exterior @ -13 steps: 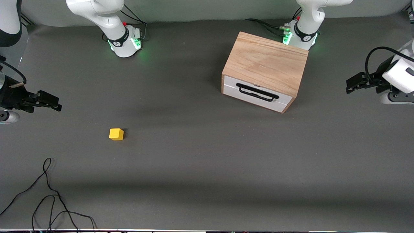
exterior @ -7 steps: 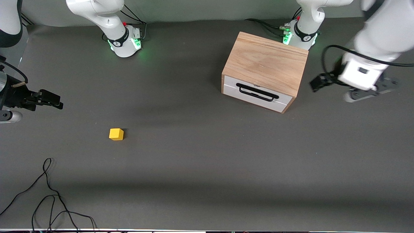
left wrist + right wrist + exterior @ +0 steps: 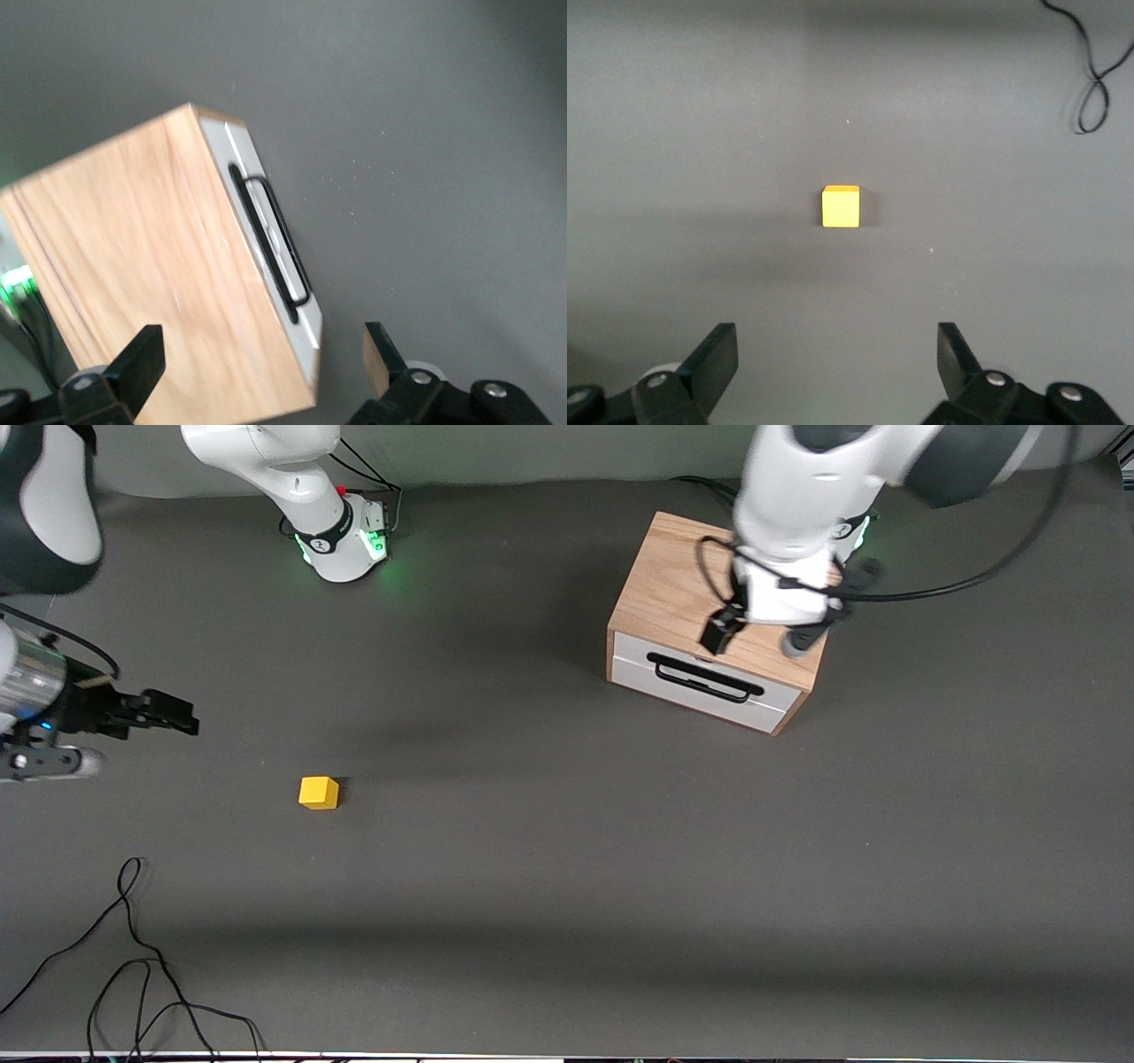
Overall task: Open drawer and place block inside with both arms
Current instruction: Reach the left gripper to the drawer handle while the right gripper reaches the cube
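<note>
The oak box (image 3: 709, 580) stands near the left arm's base, and its white drawer (image 3: 700, 687) with the black bar handle (image 3: 704, 677) is shut. My left gripper (image 3: 719, 634) hangs open and empty over the box top, near its front edge. In the left wrist view the box (image 3: 151, 274) and the drawer front (image 3: 266, 230) lie below the open left gripper (image 3: 261, 363). The yellow block (image 3: 319, 792) sits alone on the mat toward the right arm's end. My right gripper (image 3: 168, 716) is open and empty and stands apart from it. The block (image 3: 841, 206) shows ahead of the right gripper (image 3: 837, 359).
A loose black cable (image 3: 133, 957) lies on the grey mat (image 3: 549, 850) at the corner nearest the front camera, at the right arm's end. It also shows in the right wrist view (image 3: 1099, 80). Both arm bases stand along the table's back edge.
My left arm has swung in from the table's end to over the box top. My right gripper has shifted a little toward the block. The block and the drawer have not moved.
</note>
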Motion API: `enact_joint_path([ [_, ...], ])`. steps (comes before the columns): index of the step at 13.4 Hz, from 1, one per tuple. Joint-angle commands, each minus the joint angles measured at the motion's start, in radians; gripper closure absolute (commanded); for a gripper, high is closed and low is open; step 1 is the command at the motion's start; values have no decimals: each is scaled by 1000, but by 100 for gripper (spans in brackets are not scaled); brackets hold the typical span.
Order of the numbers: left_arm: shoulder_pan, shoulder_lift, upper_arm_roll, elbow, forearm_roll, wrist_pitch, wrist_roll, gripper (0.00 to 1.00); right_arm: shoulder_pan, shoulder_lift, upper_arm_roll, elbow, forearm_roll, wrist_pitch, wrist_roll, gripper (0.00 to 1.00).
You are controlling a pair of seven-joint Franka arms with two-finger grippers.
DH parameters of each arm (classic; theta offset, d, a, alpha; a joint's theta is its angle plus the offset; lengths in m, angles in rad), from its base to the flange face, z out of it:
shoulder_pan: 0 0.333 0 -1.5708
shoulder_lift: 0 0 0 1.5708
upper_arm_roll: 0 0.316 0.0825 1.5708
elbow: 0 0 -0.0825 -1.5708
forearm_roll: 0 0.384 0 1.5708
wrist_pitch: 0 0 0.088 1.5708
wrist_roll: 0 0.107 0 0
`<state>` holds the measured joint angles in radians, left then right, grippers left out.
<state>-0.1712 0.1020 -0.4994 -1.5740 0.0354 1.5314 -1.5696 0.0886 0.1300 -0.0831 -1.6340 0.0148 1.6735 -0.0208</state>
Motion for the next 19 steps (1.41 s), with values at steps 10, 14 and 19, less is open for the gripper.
enact_joint_path([
  [10, -40, 163, 27, -129, 109, 202, -250, 0, 63, 63, -6, -504, -3, 610, 18, 0],
  [14, -30, 229, 41, -161, 112, 268, -250, 0, 59, 149, -9, -509, -3, 710, 12, 0],
  [19, -31, 277, 47, -178, 127, 296, -270, 0, 56, 215, -11, -560, -3, 836, 6, 0],
])
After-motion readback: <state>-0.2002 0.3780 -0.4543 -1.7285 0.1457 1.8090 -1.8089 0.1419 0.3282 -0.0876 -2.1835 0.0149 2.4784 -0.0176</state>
